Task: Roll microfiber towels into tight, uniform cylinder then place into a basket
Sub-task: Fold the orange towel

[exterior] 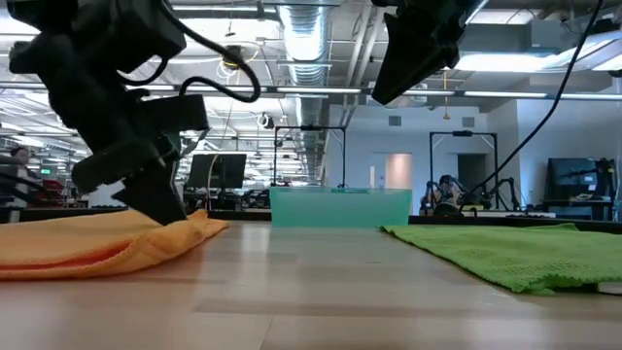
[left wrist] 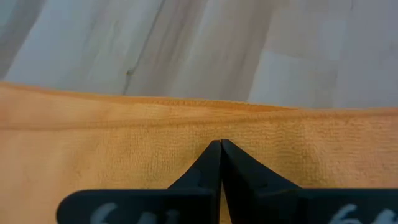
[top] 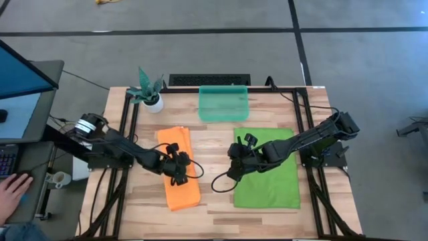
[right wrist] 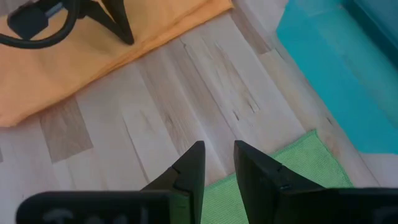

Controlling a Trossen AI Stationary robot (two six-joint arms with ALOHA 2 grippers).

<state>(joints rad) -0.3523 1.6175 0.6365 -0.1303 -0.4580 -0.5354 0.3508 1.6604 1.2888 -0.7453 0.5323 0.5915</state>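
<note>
The orange towel [top: 179, 175] lies on the table's left half as a long folded strip running from far to near. My left gripper [left wrist: 221, 144] is shut, with its tips down on the strip near the long edge that faces the green towel. The green towel [top: 267, 169] lies spread flat on the right half. My right gripper [right wrist: 219, 155] hangs open above the green towel's left edge [right wrist: 273, 163], well clear of it, with nothing between its fingers. The teal basket [top: 224, 103] stands on the table at the far middle. My left gripper rests its shut fingertips [left wrist: 211, 155] on the orange towel's upper side [left wrist: 224, 127], a little in from its long edge [left wrist: 205, 102]. The fingers slant down from the table's left. The towel lies flat on the wood under them.
A potted plant [top: 148, 94] stands at the far left, beside the basket. Bare wood [top: 214, 161] shows between the two towels. A person's hand [top: 13, 189] rests on a desk left of the table.
</note>
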